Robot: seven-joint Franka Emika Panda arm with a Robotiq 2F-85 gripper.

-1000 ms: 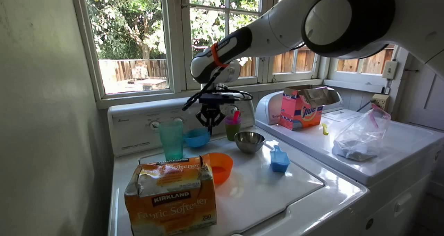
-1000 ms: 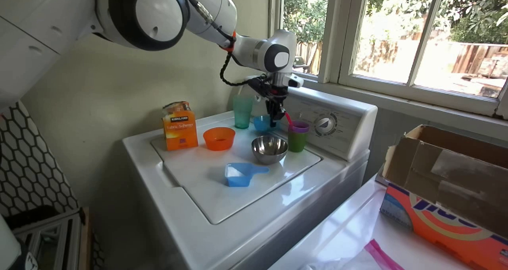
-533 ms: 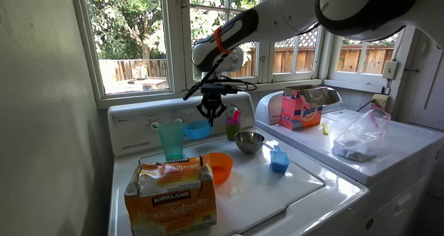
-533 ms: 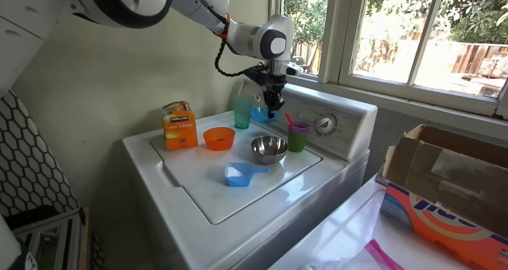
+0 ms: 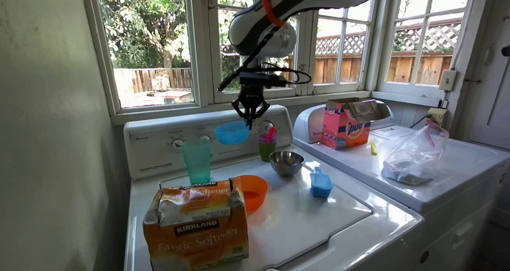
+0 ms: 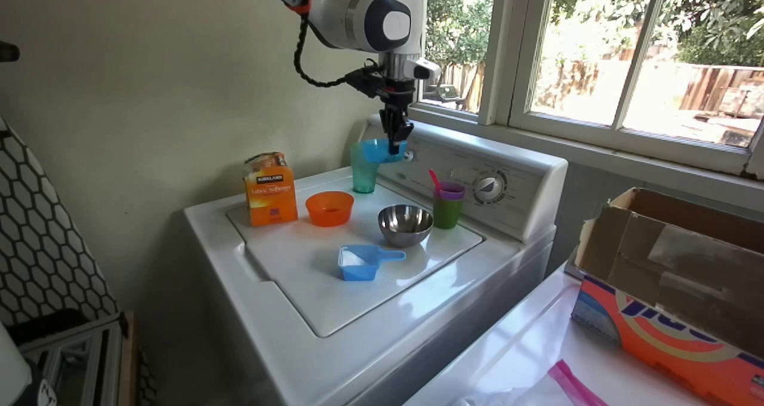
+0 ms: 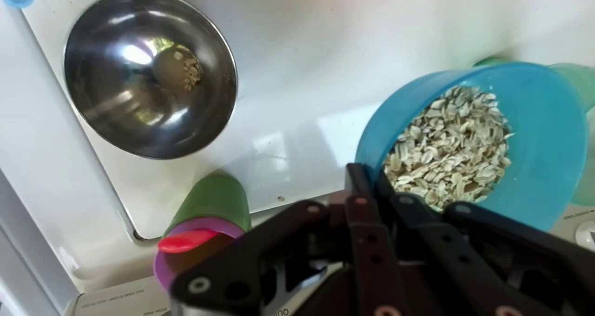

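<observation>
Where flakes (image 7: pixel 458 148) end, the blue bowl (image 7: pixel 548 141) looks smooth.

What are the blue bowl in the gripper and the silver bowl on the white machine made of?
Blue bowl: probably plastic, smooth with a soft sheen; its evenly tinted wall looks slightly see-through.
Silver bowl: metal by its look, likely stainless steel, polished; it shows sharp glints and mirror-like reflections inside.
</observation>
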